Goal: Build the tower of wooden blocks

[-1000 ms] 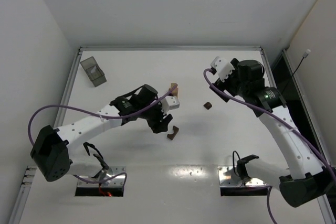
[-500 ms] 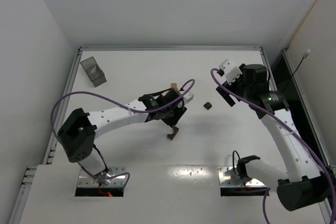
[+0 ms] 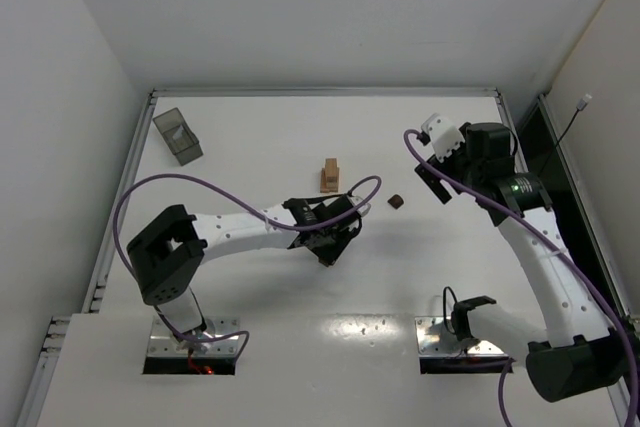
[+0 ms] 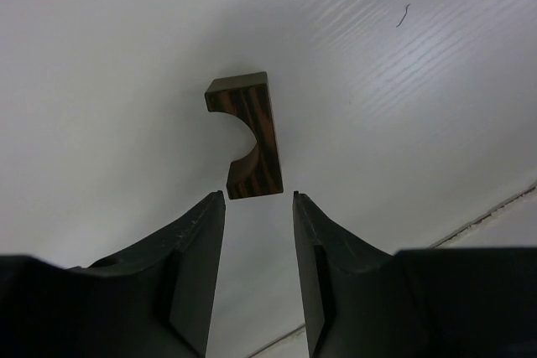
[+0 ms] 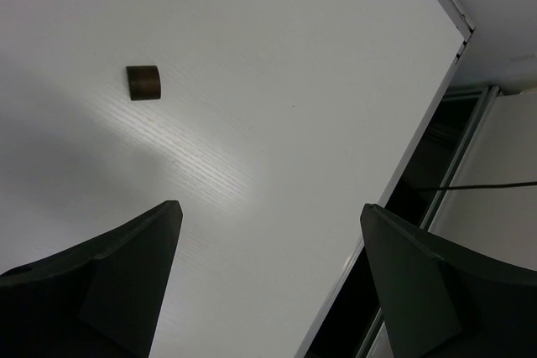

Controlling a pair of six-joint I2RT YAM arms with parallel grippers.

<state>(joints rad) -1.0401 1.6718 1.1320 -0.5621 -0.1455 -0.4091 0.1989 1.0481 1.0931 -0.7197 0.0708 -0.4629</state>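
One narrow tan tower [image 3: 330, 176] stands on the worktop [image 3: 250, 147]. Left fingers [image 4: 193, 249] parted, empty, tips just short of the dark arch [image 4: 245, 136] lying flat. Right fingers [image 5: 117, 274] spread wide, empty; small dark block [image 5: 143, 82] lies ahead.

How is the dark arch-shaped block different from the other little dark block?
The arch has a curved notch in one side; the little block has none. The arch lies just ahead of the open left claw; the little block lies alone, well clear of the right claw. Both are dark brown wood, lying loose on the white table.
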